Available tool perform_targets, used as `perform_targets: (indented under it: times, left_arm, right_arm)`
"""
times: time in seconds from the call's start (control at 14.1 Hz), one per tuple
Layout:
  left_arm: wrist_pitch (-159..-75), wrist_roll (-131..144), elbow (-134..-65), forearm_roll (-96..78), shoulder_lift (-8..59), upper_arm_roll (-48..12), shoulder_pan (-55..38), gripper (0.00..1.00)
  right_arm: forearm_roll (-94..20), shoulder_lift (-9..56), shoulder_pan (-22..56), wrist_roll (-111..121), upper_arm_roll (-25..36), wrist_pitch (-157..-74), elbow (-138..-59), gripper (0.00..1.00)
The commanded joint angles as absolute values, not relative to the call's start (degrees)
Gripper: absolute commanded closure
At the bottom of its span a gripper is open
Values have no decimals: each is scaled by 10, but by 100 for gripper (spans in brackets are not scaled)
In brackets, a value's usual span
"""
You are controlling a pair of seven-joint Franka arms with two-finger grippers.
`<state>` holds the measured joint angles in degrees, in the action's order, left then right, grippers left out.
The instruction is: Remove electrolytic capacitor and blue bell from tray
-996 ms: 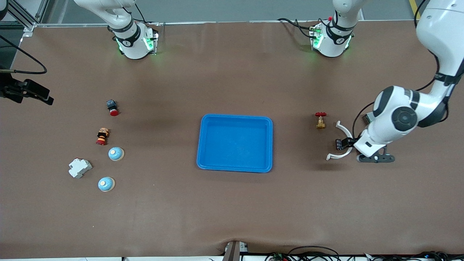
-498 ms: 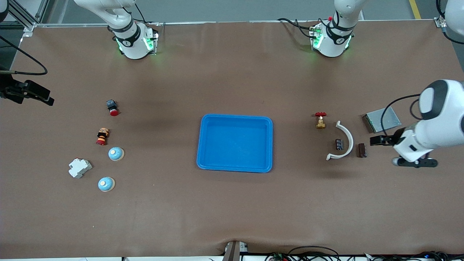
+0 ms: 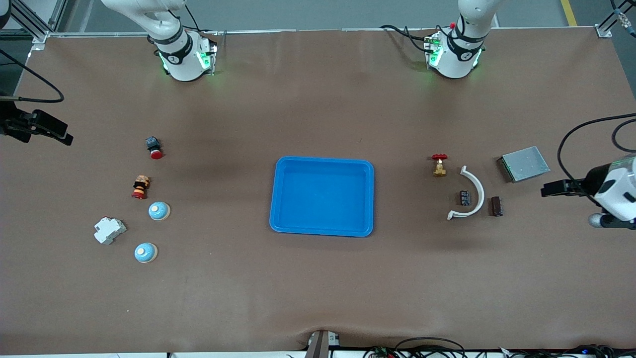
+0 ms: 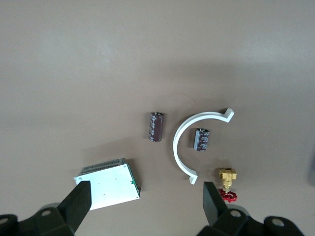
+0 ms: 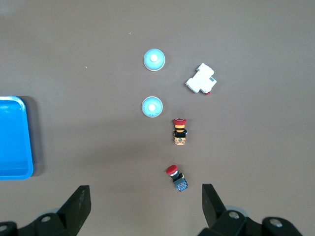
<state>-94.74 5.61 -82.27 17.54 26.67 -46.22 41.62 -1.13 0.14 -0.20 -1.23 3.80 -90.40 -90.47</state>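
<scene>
Tray [image 3: 322, 196] sitting empty mid-table; capacitors and blue bells already lying outside it.
Two capacitors [image 3: 465, 198] [image 3: 496, 206] resting toward the left arm's end from the tray, bells [image 3: 159, 211] [image 3: 145, 252] toward the right arm's end. Left gripper [image 4: 145, 202] hovering over the capacitors, fingers spread, holding nothing; right gripper [image 5: 145, 202] hovering spread off to the side of the bells. Capacitors looking light, rigid, smooth, roll-prone: pinching across the barrel. Bells looking domed, slippery: gripping at the rim.
</scene>
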Motion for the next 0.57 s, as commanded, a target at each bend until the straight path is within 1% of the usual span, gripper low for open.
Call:
perform_targets:
  times: [0.0, 0.36, 0.5]
  left_arm:
    - [-932, 48, -813, 163, 240, -464, 418, 0]
    - [-931, 48, -788, 161, 238, -466, 420, 0]
    - [-931, 48, -767, 161, 238, -466, 417, 0]
  right_arm:
    - [-11, -3, -5, -15, 37, -904, -902, 0]
    - [-13, -4, -5, -14, 36, -904, -902, 0]
    - [-16, -4, -5, -14, 35, -904, -903, 0]
